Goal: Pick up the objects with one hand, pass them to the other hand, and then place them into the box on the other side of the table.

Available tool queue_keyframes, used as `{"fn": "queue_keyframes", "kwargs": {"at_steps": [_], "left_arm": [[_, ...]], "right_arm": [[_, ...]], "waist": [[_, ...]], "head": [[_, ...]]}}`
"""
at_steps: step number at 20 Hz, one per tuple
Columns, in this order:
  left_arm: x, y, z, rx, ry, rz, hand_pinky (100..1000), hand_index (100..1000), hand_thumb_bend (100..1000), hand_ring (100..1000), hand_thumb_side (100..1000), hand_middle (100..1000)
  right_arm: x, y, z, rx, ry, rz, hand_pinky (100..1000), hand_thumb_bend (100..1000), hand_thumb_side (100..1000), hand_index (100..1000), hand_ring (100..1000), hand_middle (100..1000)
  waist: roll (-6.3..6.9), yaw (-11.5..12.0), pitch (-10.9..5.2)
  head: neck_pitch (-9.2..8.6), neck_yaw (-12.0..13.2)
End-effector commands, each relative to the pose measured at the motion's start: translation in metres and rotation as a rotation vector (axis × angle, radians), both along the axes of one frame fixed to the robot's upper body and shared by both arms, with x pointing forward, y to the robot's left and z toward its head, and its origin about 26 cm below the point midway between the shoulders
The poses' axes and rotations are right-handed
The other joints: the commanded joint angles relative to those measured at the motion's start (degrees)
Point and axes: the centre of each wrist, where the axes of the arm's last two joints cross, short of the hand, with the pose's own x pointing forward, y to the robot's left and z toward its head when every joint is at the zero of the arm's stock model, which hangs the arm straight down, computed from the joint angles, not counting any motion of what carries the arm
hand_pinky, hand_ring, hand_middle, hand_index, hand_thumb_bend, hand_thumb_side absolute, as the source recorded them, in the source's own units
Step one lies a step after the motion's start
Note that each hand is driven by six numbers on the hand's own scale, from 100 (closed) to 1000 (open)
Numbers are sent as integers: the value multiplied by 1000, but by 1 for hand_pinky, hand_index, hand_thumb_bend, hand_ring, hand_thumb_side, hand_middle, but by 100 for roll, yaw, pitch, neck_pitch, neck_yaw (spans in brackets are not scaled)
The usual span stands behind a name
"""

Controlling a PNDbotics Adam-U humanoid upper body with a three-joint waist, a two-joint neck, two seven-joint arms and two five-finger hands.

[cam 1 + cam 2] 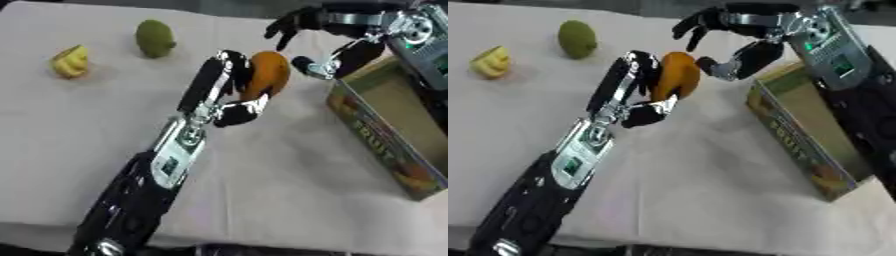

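My left hand (pixel 219 85) reaches up over the middle of the table, its fingers and thumb curled round an orange oval fruit (pixel 267 75) held above the cloth. Just right of the fruit my right hand (pixel 337 37) hovers open, fingers spread above and thumb below, not touching it. A green round fruit (pixel 154 38) and a yellow lumpy fruit (pixel 70 61) lie on the cloth at the far left. The cardboard box (pixel 381 145) with fruit print on its side stands at the right edge, beneath the right forearm.
A pale cloth covers the table (pixel 289 185). The box's long printed wall faces the table's middle. My right forearm (pixel 833 55) with its green-lit panel hangs over the box's far end.
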Motion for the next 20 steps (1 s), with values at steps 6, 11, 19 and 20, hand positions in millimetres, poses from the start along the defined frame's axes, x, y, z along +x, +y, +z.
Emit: {"fn": "queue_keyframes", "kwargs": {"at_steps": [6, 11, 19, 20], "left_arm": [[-3, -11, 21, -17, -70, -33, 278, 418, 100, 340, 111, 342], [-6, -13, 26, -20, -85, -50, 279, 418, 100, 341, 108, 342], [-12, -16, 36, -25, -108, -81, 279, 418, 100, 341, 100, 343], [-12, -17, 36, -23, -110, -82, 279, 419, 100, 341, 100, 343]], "right_arm": [[3, -2, 1, -115, -56, 87, 979, 100, 370, 956, 801, 890], [5, -5, -2, -140, -78, 81, 986, 100, 373, 958, 812, 895], [8, -6, -9, -167, -89, 87, 987, 100, 415, 955, 813, 893], [8, -5, -10, -167, -86, 89, 987, 100, 417, 953, 812, 890]], "waist": [[-101, 21, -30], [-104, 27, -25], [-110, 36, -2], [-111, 36, -1]], "head": [[-12, -58], [-12, -104], [-12, -146], [-12, -149]]}}
